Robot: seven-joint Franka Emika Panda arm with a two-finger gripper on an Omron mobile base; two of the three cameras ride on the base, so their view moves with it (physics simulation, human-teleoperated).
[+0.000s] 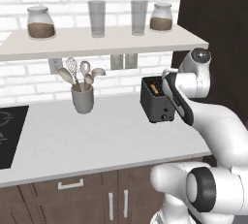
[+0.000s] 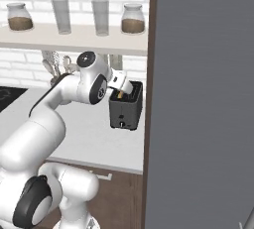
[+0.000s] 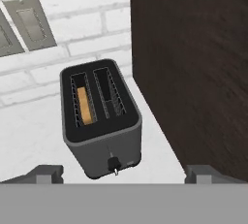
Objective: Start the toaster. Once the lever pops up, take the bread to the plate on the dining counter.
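Observation:
The dark grey toaster point(image 1: 156, 103) point(image 2: 125, 109) point(image 3: 101, 121) stands on the grey worktop against a dark side panel. A tan slice of bread point(image 3: 85, 105) point(image 1: 154, 88) sits sunk in one slot, the left one in the hand view; the other slot is empty. A small lever knob point(image 3: 114, 162) sits low on the toaster's front face. My gripper point(image 3: 126, 174) point(image 2: 126, 88) hovers just above and in front of the toaster, open, with nothing between its fingertips point(image 3: 48, 173). The plate and the dining counter are out of view.
A grey utensil cup point(image 1: 83, 99) stands left of the toaster and a black hob point(image 1: 7, 136) lies at the far left. A shelf point(image 1: 101, 41) with jars and glasses hangs overhead. A tall dark panel point(image 2: 198, 99) walls off the right side. Wall sockets point(image 3: 31, 22) are behind.

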